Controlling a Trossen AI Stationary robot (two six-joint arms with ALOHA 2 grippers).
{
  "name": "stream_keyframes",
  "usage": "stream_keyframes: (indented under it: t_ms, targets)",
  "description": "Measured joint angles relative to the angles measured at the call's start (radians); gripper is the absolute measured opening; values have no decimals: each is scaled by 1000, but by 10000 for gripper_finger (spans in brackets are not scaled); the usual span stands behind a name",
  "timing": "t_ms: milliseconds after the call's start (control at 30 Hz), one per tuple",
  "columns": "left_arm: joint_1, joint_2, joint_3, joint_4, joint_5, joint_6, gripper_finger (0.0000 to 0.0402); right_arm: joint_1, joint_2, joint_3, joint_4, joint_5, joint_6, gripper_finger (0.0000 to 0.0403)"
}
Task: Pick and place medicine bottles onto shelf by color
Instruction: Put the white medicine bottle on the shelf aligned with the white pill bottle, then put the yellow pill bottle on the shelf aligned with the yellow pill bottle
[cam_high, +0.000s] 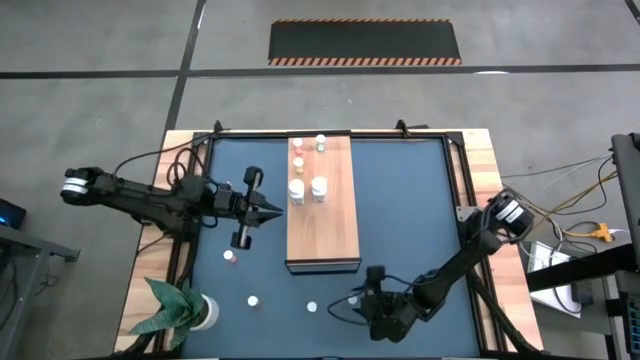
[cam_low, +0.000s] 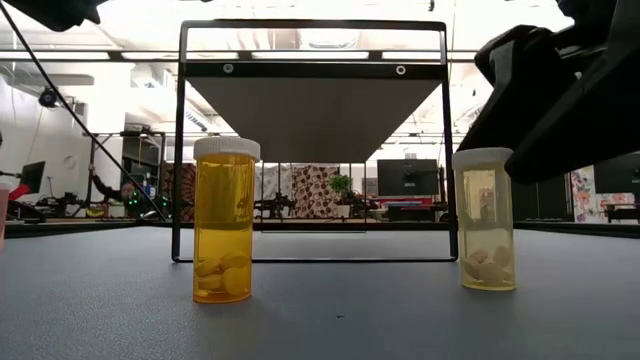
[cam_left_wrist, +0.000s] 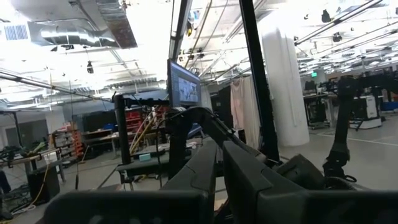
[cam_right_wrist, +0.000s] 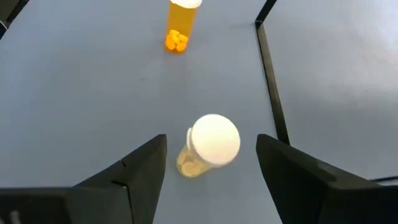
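The shelf (cam_high: 322, 215) is a long wooden board across the mat's middle, on a dark frame (cam_low: 312, 110). Several medicine bottles (cam_high: 308, 186) stand on their bases at its far end. Near the front edge a pale yellow bottle with a white cap (cam_right_wrist: 208, 146) stands upright on the mat. My right gripper (cam_right_wrist: 211, 142) is open, slanting down, one finger on each side of this bottle and apart from it. An orange bottle (cam_low: 224, 220) stands farther toward the left. My left gripper (cam_high: 276, 211) is shut, raised left of the shelf, and holds nothing.
A white-capped pink bottle (cam_high: 229, 256) stands on the mat left of the shelf. A potted green plant (cam_high: 185, 310) sits at the near left corner. The shelf frame's leg (cam_right_wrist: 270, 74) runs along the mat just beyond the pale bottle. Open mat lies right of the shelf.
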Motion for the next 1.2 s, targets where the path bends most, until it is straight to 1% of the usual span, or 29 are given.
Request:
stream_keyframes:
  t_ms: [400, 700, 800, 933, 1100, 1200]
  targets:
    - [0, 0, 0, 0, 0, 0, 12, -12, 47, 16, 26, 4, 13, 172]
    - [0, 0, -2, -1, 0, 0, 12, -11, 42, 17, 35, -6, 19, 87]
    - [0, 0, -3, -1, 0, 0, 12, -11, 18, 17, 36, -58, 22, 76]
    - [-1, 0, -4, -1, 0, 0, 12, -11, -48, 17, 37, -151, 40, 84]
    - [-1, 0, -8, -1, 0, 0, 12, -11, -155, 17, 28, -320, 53, 88]
    - [-1, 0, -13, -1, 0, 0, 12, -10, -228, 17, 3, -344, 64, 86]
